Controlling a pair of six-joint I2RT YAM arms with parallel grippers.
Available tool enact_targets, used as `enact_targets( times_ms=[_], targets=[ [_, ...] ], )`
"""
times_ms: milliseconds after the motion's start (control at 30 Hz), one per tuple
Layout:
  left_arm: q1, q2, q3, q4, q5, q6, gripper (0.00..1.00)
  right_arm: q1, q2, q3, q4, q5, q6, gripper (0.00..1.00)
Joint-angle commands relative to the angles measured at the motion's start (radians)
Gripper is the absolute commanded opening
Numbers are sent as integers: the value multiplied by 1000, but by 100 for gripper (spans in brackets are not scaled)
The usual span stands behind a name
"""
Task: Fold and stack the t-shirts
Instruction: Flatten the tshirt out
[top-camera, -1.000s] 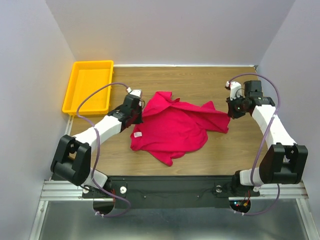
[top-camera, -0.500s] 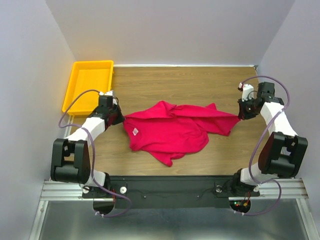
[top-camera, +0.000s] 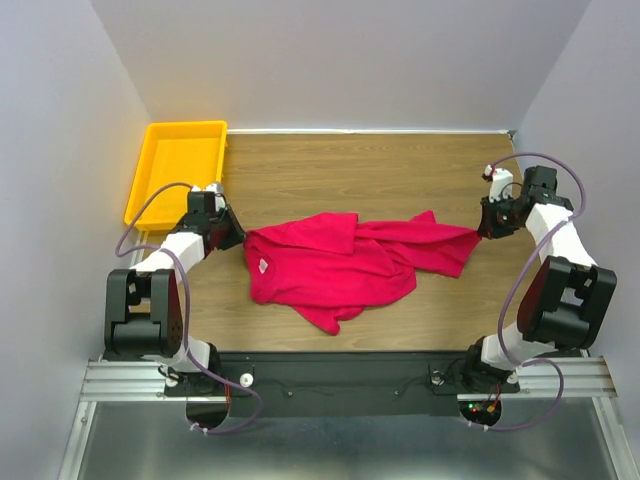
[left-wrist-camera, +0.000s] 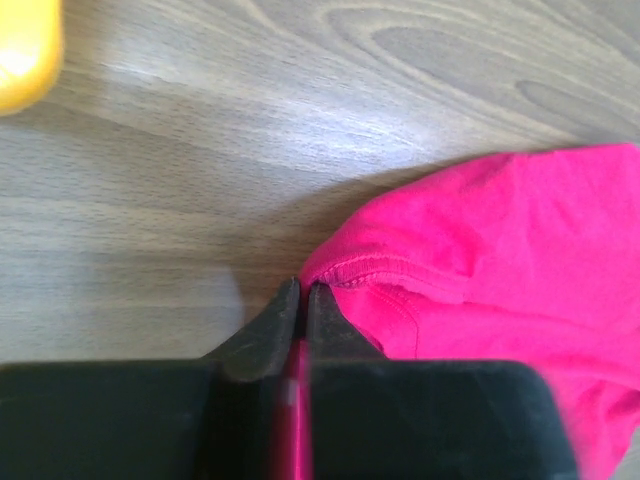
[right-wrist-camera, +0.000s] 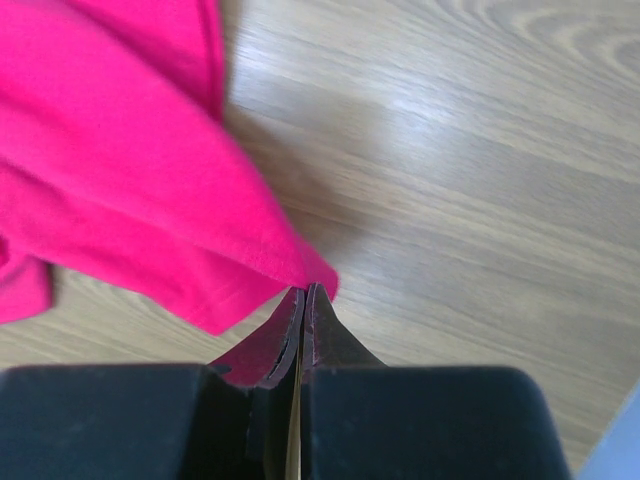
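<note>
Item 1: shirt (top-camera: 340, 262), crimson, short-sleeved, 1 only on view. It lies mid-bench, crumpled and only part-spread, drawn out sideways from left to right. A loose flap points toward the near edge and folds are bunched over the right half. A small white label (top-camera: 263, 265) shows near its left end. Handling, by my reckoning: light, thin and limp, with no stiffness to keep a shape. It will likely sag and wrinkle wherever it is unsupported, drag on the wood rather than slide clean, and slip out of a shallow pinch; nothing fragile about it. The best holds look to be the hemmed edges and corners, where the cloth is doubled, taken at 2 points well apart so a panel can be pulled flat. Item 2: left fingers (left-wrist-camera: 303, 300), slightly open on a hemmed edge at the shirt's left end, a sliver of red showing between them. Item 3: right fingers (right-wrist-camera: 303, 298), pressed together, pinching a pointed corner at the shirt's right end, low over the bench (top-camera: 380, 165). Item 4: tray (top-camera: 175, 175), yellow plastic, at the far left corner of the bench, near the left fingers but apart from the shirt. Nothing shows inside it. Status, as I judge it: spreading stage, with no fold made yet and no stack begun; the bunched right half looks the part most in need of smoothing.
</note>
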Motion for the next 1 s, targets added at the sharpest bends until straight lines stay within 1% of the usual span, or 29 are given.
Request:
enact_targets(
  times_ms=[0, 67, 100, 167, 200, 267, 367, 400, 467, 500, 533, 633, 667, 733, 767, 800, 900, 967],
  targets=[
    [4, -51, 60, 59, 44, 17, 35, -7, -7, -6, 42, -131, -23, 1],
    [0, -114, 64, 60, 46, 39, 52, -7, -4, -26, 42, -165, -26, 1],
    [-3, -136, 69, 63, 46, 50, 57, -7, -1, -31, 42, -174, -26, 0],
    [-16, -176, 75, 63, 51, 75, 59, -7, 6, -43, 42, -193, -23, 1],
    [-37, -205, 84, 60, 70, 107, 59, -7, 13, -48, 42, -205, -22, 1],
    [-68, -214, 98, 34, 78, 138, 60, -7, 16, -51, 42, -217, -19, 1],
    [-189, -179, 130, -7, 71, 197, 60, -7, 29, -57, 44, -242, -11, 1],
    [-269, -165, 138, -15, 58, 213, 60, -7, 30, -57, 44, -245, -10, 1],
    [-365, -130, 167, -36, 12, 257, 60, -7, 35, -60, 44, -254, -5, 1],
    [-405, -89, 178, -42, -24, 271, 60, -7, 36, -62, 44, -254, -5, 1],
    [-490, -44, 203, -53, -84, 288, 60, -7, 38, -62, 44, -254, -3, 1],
    [-594, 23, 262, -65, -162, 319, 60, -7, 42, -62, 44, -253, 0, 1],
    [-646, 71, 280, -76, -195, 331, 60, -7, 42, -62, 45, -254, 1, 1],
    [-684, 117, 332, -85, -228, 339, 59, -7, 44, -60, 45, -257, 4, 0],
    [-722, 140, 351, -93, -260, 334, 59, -7, 45, -59, 45, -260, 6, 0],
    [-735, 189, 371, -101, -303, 336, 59, -7, 47, -59, 45, -262, 7, 1],
    [-796, 281, 447, -127, -389, 326, 59, -7, 50, -56, 45, -263, 9, 1],
    [-818, 336, 492, -141, -435, 314, 59, -7, 52, -57, 45, -262, 9, 0]
  ],
)
